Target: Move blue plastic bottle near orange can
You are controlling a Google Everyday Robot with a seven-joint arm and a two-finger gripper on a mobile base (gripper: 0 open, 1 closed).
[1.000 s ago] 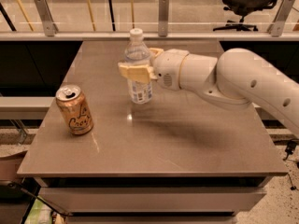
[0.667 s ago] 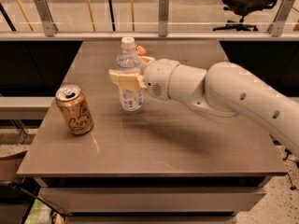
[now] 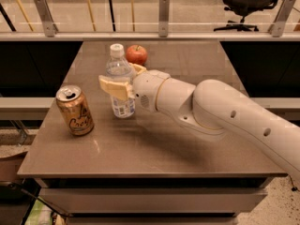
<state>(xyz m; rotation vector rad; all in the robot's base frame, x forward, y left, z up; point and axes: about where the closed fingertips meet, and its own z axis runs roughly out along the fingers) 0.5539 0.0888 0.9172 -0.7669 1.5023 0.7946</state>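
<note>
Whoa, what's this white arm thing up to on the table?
A one-armed robot's gripper is clamped on the blue plastic bottle, holding it upright on or just above the table. The orange can stands close by, nearer the front edge, not touching the bottle. A red apple sits behind the bottle, toward the far edge.

Light is even and fairly bright, falling from above. The arm (image 3: 225, 111) casts a broad, soft-edged shadow on the table (image 3: 140, 149), under and in front of the end effector (image 3: 125, 78), which I see clamped on the bottle (image 3: 120, 69) left of centre. A pale sheen lies on the table by the can (image 3: 75, 110), whose silver top glints. The floor (image 3: 197, 8) beyond is brighter; under the table it is dark.
</note>
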